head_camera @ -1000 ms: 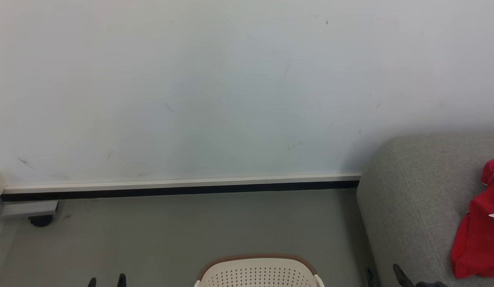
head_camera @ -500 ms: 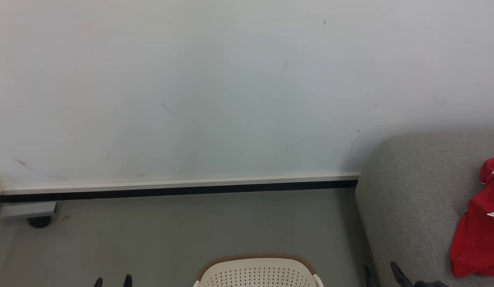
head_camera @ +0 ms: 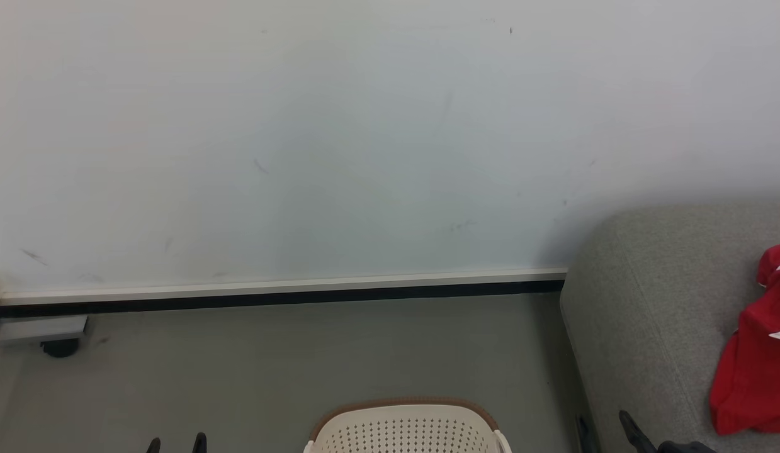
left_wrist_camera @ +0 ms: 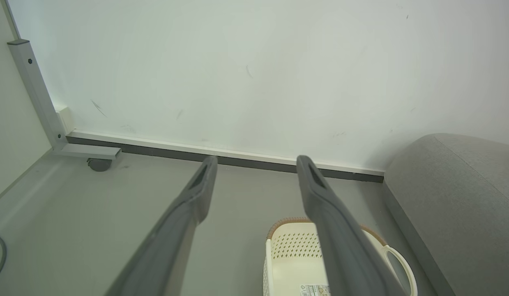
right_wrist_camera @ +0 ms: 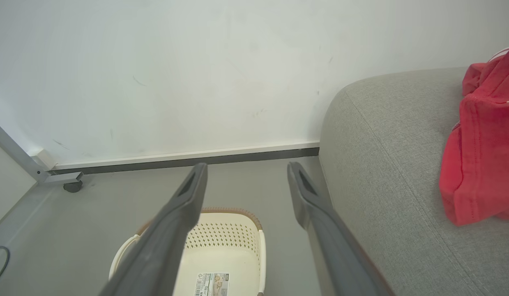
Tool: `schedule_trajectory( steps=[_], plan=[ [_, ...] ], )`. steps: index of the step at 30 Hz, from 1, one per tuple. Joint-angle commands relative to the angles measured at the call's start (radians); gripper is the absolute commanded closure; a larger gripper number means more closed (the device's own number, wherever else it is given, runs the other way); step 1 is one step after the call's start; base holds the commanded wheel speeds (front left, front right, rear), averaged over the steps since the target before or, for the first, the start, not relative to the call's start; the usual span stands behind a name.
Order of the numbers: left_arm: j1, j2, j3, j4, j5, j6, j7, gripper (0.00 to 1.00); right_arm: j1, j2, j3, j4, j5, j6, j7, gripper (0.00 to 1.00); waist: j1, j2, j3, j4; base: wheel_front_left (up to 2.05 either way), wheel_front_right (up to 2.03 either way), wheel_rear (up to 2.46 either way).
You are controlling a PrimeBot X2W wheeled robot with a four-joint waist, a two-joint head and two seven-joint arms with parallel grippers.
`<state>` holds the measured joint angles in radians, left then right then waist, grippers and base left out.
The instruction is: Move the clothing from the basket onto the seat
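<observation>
Both grippers hang above the floor [head_camera: 270, 365] with nothing between their fingers. In its own wrist view the left gripper [left_wrist_camera: 256, 164] has its jaws wide apart, the 2 dark fingers pointing toward the wall [head_camera: 364, 126] and the baseboard [head_camera: 282, 292]. The right gripper [right_wrist_camera: 247, 168] also has its jaws well apart, aimed the same way. In the head view just the fingertips of each poke up from the bottom edge, the left pair at lower left, the right pair at lower right beside the seat's near corner.

Red clothing [right_wrist_camera: 480, 156] lies in a crumpled heap on the seat [right_wrist_camera: 385, 144], at that view's right edge, with a thin white stripe showing near its top. It is partly cut off by the frame, so how many garments it holds I cannot tell.

The basket [right_wrist_camera: 221, 236] stands on the floor just beside the seat's front edge, under and between the 2 grippers. The part of its inside that shows is bare cream plastic with a printed label [right_wrist_camera: 211, 283] on the bottom; its brown rim and 1 white side handle are visible in the left wrist view.

At far left a metal frame [left_wrist_camera: 32, 82] on a caster [left_wrist_camera: 99, 164] stands against the wall.
</observation>
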<state>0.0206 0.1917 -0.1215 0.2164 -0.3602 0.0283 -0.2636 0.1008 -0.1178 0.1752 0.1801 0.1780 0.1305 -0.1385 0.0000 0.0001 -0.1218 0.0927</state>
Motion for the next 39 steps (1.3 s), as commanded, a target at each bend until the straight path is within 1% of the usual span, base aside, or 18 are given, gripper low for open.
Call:
schedule_trajectory(
  steps=[1,6,7,11,26,36,39],
  plan=[
    [0.012,0.001,0.003,0.004,0.0,0.0,-0.002,0.0,-0.004,-0.007,0.003,0.003,0.009,0.0,-0.005,0.0,0.0,-0.0001,0.0,0.001,0.0,0.0,0.0],
    [0.009,-0.002,0.004,0.007,0.0,0.0,-0.002,0.0,-0.003,-0.017,0.005,0.008,0.02,0.0,-0.013,0.0,0.0,-0.0001,0.002,0.003,0.0,0.0,0.0],
    [0.0,-0.004,0.001,0.006,-0.002,-0.001,0.001,1.0,-0.003,-0.009,0.003,0.007,0.014,0.0,-0.007,1.0,0.0,-0.0001,0.002,0.003,0.0,0.0,0.0],
    [0.005,-0.017,-0.004,0.039,-0.012,-0.002,0.012,1.0,0.014,-0.003,0.004,0.037,0.025,0.0,-0.001,1.0,0.0,-0.0001,0.003,0.002,0.0,0.0,0.0],
    [-0.029,-0.042,0.044,0.041,-0.259,-0.033,0.091,1.0,-0.023,0.006,-0.049,0.032,0.313,0.0,0.038,1.0,0.0,-0.0001,0.018,-0.009,0.0,0.0,0.0],
    [-0.048,-0.056,0.07,0.042,-0.401,-0.052,0.135,1.0,-0.045,0.012,-0.081,0.029,0.477,0.0,0.061,1.0,0.0,-0.0001,0.028,-0.017,0.0,0.0,0.0],
    [-0.052,-0.058,0.074,0.042,-0.427,-0.055,0.144,1.0,-0.049,0.013,-0.087,0.029,0.507,0.0,0.066,1.0,0.0,-0.0001,0.029,-0.018,0.0,0.0,0.0]
  ],
)
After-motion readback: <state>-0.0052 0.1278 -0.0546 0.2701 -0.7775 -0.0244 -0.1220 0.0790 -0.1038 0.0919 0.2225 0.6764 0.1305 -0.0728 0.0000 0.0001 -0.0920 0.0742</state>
